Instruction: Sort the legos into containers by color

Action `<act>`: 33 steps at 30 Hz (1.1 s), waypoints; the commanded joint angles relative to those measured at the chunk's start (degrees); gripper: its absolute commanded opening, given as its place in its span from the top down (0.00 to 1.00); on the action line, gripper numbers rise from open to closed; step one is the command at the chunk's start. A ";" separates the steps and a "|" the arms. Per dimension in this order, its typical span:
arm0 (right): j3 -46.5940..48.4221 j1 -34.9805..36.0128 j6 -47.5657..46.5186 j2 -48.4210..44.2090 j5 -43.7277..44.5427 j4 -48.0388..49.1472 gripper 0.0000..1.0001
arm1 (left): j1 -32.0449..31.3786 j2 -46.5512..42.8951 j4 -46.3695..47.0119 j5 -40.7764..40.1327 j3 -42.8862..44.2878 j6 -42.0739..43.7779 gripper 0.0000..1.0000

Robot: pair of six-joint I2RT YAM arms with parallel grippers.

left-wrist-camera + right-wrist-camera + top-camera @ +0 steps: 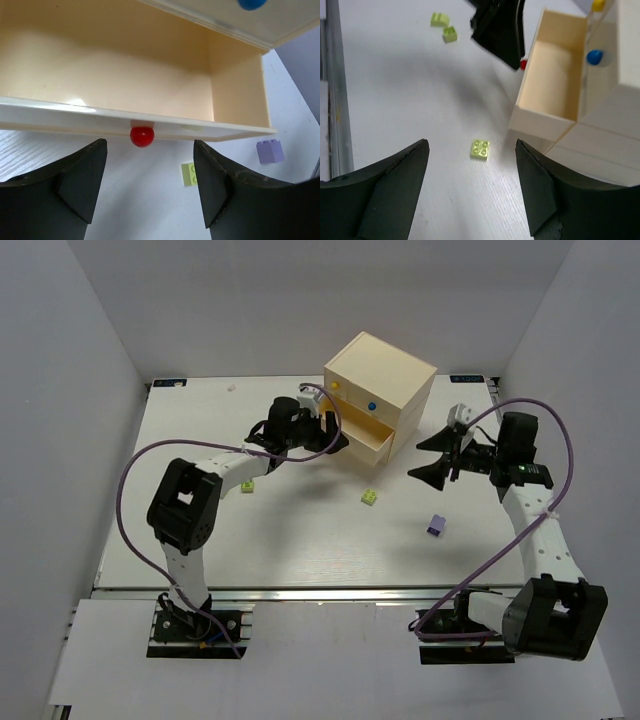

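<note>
Bottom drawer [125, 65] w/ the red knob [142, 136] is pulled out, nothing in it afaict. Left pincer [150, 147] is open right at the knob, gripping nothing. Right pincer [432, 458] is open too, above a lime lego [480, 149] on the tabletop [300, 540], w/ a purple lego [436, 526] nearby. Imo the 1st pick is next: right arm drops, closes on the purple one.

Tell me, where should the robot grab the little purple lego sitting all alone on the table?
Come straight down from above with the right gripper, which is nearer. The purple lego seems to lie on its side with its studs facing sideways and nothing touching it, so I'd close the jaws on two opposite flat side walls, not on the bumpy face.
</note>
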 commanded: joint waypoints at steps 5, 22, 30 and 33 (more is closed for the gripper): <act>1.26 2.09 -35.65 3.46 17.19 -25.45 0.33 | 0.34 -21.11 -13.69 -5.34 -3.94 4.95 0.38; -3.58 6.58 -15.35 5.04 46.23 -24.13 0.14 | 0.33 -60.88 -30.52 -33.24 -29.96 9.18 0.14; -4.99 7.19 -16.32 7.15 52.19 -24.21 0.11 | -0.19 -63.61 -31.22 -32.79 -29.61 9.88 0.10; -6.48 7.63 -16.32 6.54 54.57 -22.29 0.11 | -0.19 -64.14 -31.39 -32.26 -29.44 10.06 0.08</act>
